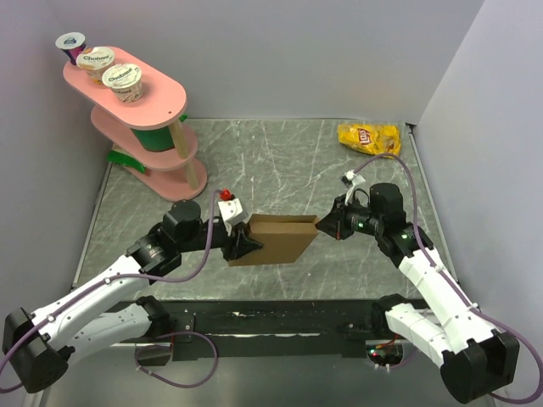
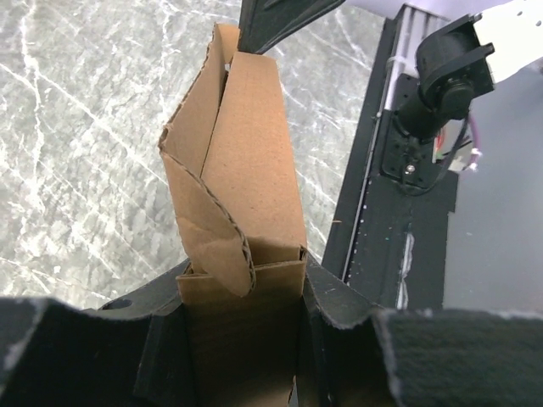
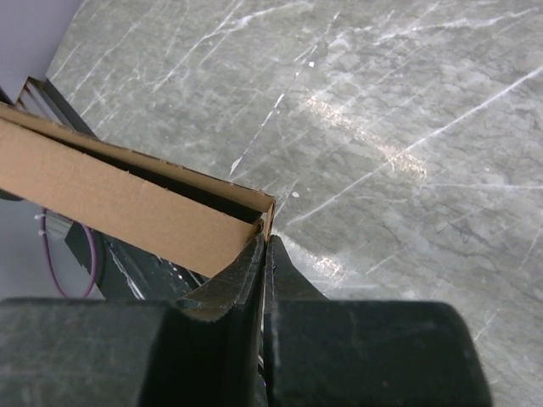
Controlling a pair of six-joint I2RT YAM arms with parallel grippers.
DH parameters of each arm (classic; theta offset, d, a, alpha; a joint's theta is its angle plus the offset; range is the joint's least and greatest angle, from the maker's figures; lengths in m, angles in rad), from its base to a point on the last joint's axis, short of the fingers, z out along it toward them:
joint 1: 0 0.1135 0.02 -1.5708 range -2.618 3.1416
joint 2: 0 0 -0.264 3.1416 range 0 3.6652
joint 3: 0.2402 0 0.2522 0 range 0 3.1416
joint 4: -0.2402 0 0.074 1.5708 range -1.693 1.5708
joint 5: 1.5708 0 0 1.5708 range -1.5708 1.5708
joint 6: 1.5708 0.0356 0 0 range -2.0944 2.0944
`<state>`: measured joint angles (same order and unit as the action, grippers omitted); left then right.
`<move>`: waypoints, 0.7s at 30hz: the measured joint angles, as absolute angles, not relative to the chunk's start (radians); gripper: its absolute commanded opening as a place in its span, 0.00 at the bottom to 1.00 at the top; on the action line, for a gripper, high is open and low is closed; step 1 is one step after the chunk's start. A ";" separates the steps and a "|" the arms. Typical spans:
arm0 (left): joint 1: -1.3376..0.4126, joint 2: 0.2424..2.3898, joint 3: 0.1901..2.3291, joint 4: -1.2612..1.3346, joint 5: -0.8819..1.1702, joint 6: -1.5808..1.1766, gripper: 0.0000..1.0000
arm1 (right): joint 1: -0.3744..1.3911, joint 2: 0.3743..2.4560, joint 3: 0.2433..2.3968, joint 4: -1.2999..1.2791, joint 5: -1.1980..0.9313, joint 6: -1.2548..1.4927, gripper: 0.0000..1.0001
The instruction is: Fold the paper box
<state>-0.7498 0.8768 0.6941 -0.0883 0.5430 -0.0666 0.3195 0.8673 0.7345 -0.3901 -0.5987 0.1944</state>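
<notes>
My left fingers (image 2: pixel 339 309) clamp the paper box (image 1: pixel 276 239); my right fingers (image 3: pixel 242 284) pinch its corner. Pulling could tear that edge.

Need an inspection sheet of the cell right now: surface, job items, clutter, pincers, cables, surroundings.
Surface: grey marble-pattern tabletop.
Job's things: brown paper box, partly folded, held between the two arms.
Clutter: yellow Lay's chip bag at the far right corner; pink tiered shelf far left, with three yogurt cups on its top tier.
Grippers: left pincer shut on the box's left end; right pincer pinching its right edge.
Cables: purple cables run along both arms.
Surroundings: plain pale walls on three sides.
</notes>
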 measured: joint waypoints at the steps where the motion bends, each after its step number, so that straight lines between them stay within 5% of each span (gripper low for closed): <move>1: -0.767 0.877 0.694 -0.088 0.521 -0.062 0.07 | 0.316 0.872 0.735 -0.393 -0.599 0.197 0.06; 21: -1.057 0.942 0.726 -0.120 0.104 0.015 0.05 | 0.305 0.926 0.788 -0.533 -0.543 0.110 0.05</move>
